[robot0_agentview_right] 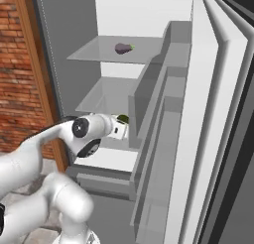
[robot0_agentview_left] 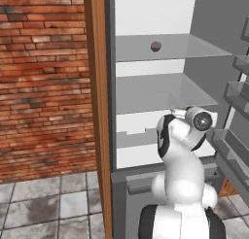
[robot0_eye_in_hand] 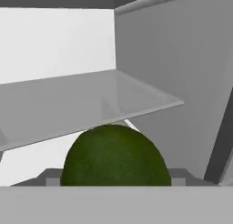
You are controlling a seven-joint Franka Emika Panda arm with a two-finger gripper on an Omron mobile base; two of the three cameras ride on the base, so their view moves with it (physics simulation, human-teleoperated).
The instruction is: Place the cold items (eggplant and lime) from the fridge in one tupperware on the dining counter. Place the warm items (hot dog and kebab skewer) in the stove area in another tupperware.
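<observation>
- Gripper (robot0_agentview_right: 120,130) reaching into the open fridge (robot0_agentview_right: 64,64) at the lower shelf level, seen from the right base view at the end of the white arm; whether clenched on anything or released, cannot tell, fingertips not visible.
- Lime (robot0_eye_in_hand: 114,155) directly in front of the hand camera, very close, dark green and round with a fine mottled skin, lower part cut off by the bottom of the hand view.
- Same lime (robot0_agentview_right: 123,119) showing as a small dark green sliver just above the gripper in the right base view, below the middle glass shelf (robot0_agentview_right: 106,96).
- Eggplant (robot0_agentview_right: 123,48) lying on the top glass shelf (robot0_agentview_right: 89,53), well above the lime; dark purple, oblong, with a small greenish stem end toward the right.
- Same eggplant (robot0_agentview_left: 155,46) appearing as a small dark round blob from the left base view.
- Fridge interior grey and white, translucent shelves, door (robot0_agentview_right: 218,114) swung open on the right with grey door bins (robot0_agentview_right: 163,96).
- Wooden panel (robot0_agentview_left: 95,102) beside the fridge, red brick wall (robot0_agentview_left: 44,77) further left, grey tiled floor (robot0_agentview_left: 44,204) below.
</observation>
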